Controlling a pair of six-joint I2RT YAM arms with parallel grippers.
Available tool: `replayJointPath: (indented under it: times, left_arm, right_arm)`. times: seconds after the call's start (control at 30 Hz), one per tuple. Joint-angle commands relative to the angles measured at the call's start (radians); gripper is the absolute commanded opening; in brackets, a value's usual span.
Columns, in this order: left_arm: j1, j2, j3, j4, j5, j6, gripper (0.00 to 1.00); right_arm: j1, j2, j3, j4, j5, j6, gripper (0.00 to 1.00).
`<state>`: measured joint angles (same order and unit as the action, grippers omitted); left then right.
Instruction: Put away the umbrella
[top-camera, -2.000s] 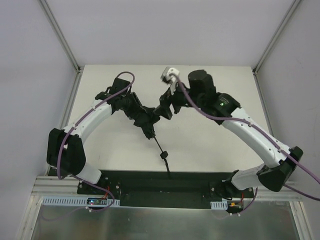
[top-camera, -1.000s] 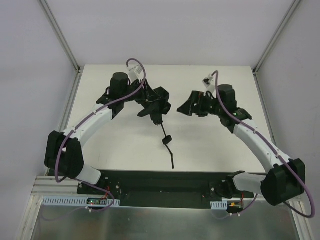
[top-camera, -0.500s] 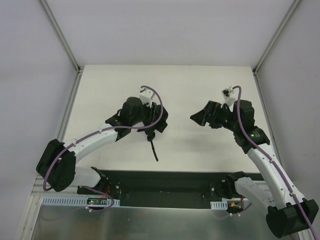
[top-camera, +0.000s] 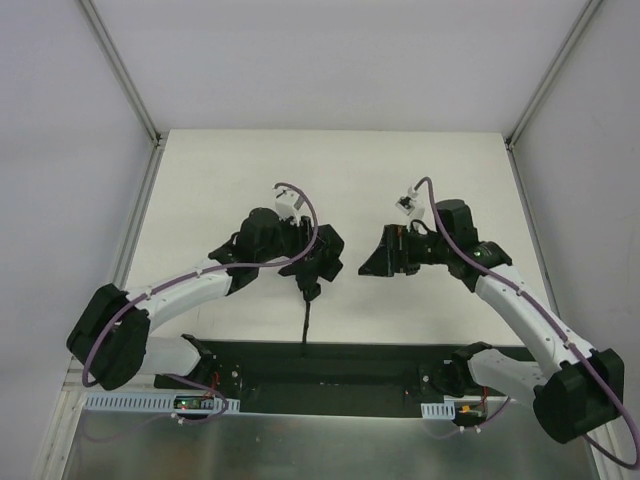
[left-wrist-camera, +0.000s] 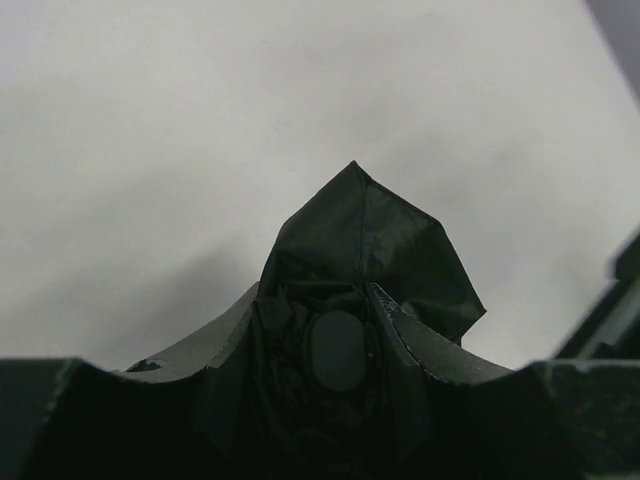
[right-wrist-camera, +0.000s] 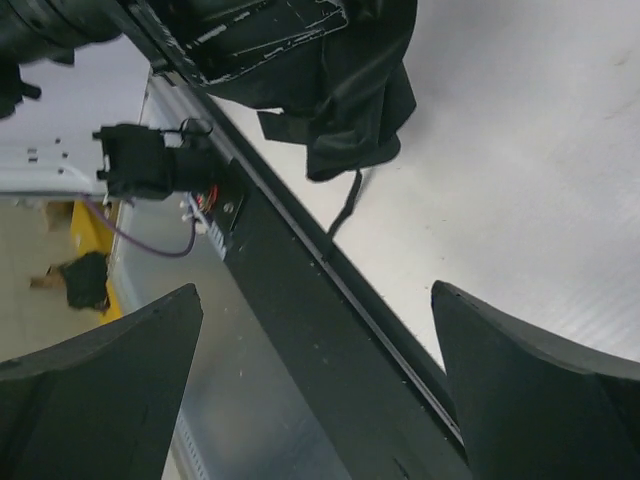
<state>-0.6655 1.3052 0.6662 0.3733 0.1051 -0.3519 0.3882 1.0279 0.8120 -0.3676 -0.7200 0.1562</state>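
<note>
1. Since half a second before, the umbrella (left-wrist-camera: 365, 240) had shifted a little toward the middle and the near edge, carried by my left pincer (top-camera: 316, 262). My right pincer (top-camera: 375, 260) had swung in lower and closer to it.
2. The umbrella sat bunched in my left pincer over the near middle of the white table (top-camera: 220, 180), and it looked lifted clear of the surface. The black fabric rose to a peak past my fingers (left-wrist-camera: 410, 345), with a rounded cap between them.
3. My left pincer was clamped on that canopy bundle. I judged the grip was there to keep the loose folds gathered, so they would not spill open.
4. A thin dark strand (top-camera: 304, 318) hung from the bundle toward the black base plate (top-camera: 360, 365). I could not tell whether it was the strap, the cord or the shaft.
5. My right pincer stood just beside the bundle with its jaws spread as wide as they go, holding nothing and touching nothing.
6. I took that wide stance as readiness for a bulky, soft target. It faced the hanging fabric, probably to take the free end while the left steadied the rest.
</note>
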Motion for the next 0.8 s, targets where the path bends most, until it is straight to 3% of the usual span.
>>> replayJointPath:
  times: [0.0, 0.07, 0.23, 0.4, 0.57, 0.77]
  left_arm:
    - [0.009, -0.141, 0.137, -0.021, 0.309, -0.221, 0.0]
    - [0.014, -0.162, 0.156, 0.016, 0.402, -0.313, 0.0]
    - [0.015, -0.175, 0.161, 0.124, 0.424, -0.499, 0.0]
    - [0.035, -0.138, 0.193, 0.162, 0.435, -0.581, 0.0]
    - [0.055, -0.083, 0.265, 0.165, 0.453, -0.636, 0.0]
    - [0.082, -0.015, 0.366, 0.069, 0.505, -0.67, 0.02]
  right_arm:
    - [0.049, 0.047, 0.073, 0.103, -0.185, -0.024, 0.96]
    - [0.067, 0.075, 0.101, 0.131, -0.197, -0.015, 0.96]
    - [0.141, 0.132, 0.154, 0.251, -0.179, 0.055, 0.96]
    - [0.182, 0.161, 0.13, 0.55, -0.162, 0.258, 0.99]
    - [0.222, 0.221, 0.182, 0.547, -0.125, 0.267, 0.86]
    - [0.233, 0.287, 0.228, 0.552, -0.115, 0.299, 0.53]
